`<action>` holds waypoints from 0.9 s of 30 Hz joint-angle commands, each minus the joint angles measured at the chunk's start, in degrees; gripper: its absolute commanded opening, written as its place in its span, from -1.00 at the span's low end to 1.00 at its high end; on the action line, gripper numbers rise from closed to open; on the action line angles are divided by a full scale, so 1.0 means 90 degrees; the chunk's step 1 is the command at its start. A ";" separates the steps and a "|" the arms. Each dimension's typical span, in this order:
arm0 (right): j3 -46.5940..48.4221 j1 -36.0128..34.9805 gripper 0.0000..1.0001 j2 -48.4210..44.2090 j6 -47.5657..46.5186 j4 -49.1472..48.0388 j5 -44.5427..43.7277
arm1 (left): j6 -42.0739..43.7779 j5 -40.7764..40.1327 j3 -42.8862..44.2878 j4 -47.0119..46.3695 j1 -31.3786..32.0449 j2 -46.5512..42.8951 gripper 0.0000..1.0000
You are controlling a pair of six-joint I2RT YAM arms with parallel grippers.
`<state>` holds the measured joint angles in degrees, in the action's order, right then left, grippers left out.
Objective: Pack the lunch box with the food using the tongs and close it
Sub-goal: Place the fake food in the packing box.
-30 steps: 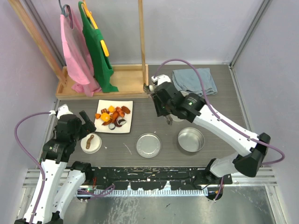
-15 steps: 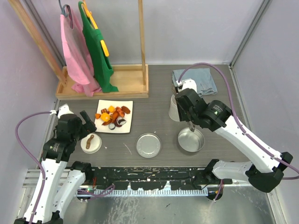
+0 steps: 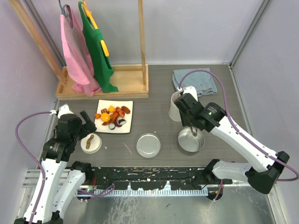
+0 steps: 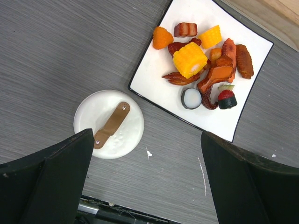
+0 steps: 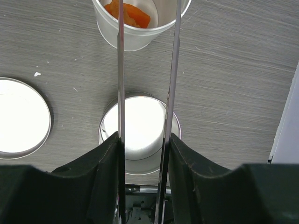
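Note:
My right gripper [image 5: 142,140] is shut on the tongs [image 5: 120,70], whose two thin arms stand apart and run over the steel tin [image 5: 138,140] to the white tub [image 5: 140,28]; their tips are cut off by the frame's top edge. An orange piece of food [image 5: 131,14] lies in the tub. From above, the right gripper [image 3: 189,122] hangs between tub [image 3: 174,108] and tin [image 3: 190,140]. The flat steel lid [image 3: 148,145] lies left of the tin. More food [image 4: 196,58] sits on the white square plate [image 4: 154,86]. My left gripper [image 4: 147,172] is open beside the white lid [image 4: 109,123] with its brown handle.
A wooden rack base [image 3: 107,84] with a pink and a green garment stands at the back left. A blue-grey towel [image 3: 194,80] lies at the back right behind the tub. Walls close in the table on both sides.
My right arm has swung with the tongs from near the rack base, right and nearer, to above the tub and tin. The tub has come into view. The left arm has not moved.

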<state>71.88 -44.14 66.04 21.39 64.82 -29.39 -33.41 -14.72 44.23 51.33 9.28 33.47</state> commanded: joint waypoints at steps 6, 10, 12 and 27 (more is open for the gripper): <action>-0.0178 0.0189 -0.06 -0.0010 -0.0036 -0.0585 -0.0005 | 0.0099 0.0035 0.0166 -0.0184 0.0014 0.0020 0.96; -0.0272 0.0243 -0.04 -0.0006 -0.0059 -0.0683 0.0078 | 0.0108 0.0054 0.0181 -0.0185 0.0009 0.0046 0.96; -0.0287 0.0265 -0.03 -0.0014 -0.0064 -0.0729 0.0124 | 0.0109 0.0075 0.0183 -0.0181 0.0013 0.0041 0.96; 0.0362 0.0276 0.08 -0.0036 -0.0043 -0.0872 0.0670 | 0.0152 0.0259 0.0177 -0.0220 0.0015 0.0193 0.96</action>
<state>69.97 -41.87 66.65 21.08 59.72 -25.50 -33.21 -13.43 44.23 51.31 9.28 34.76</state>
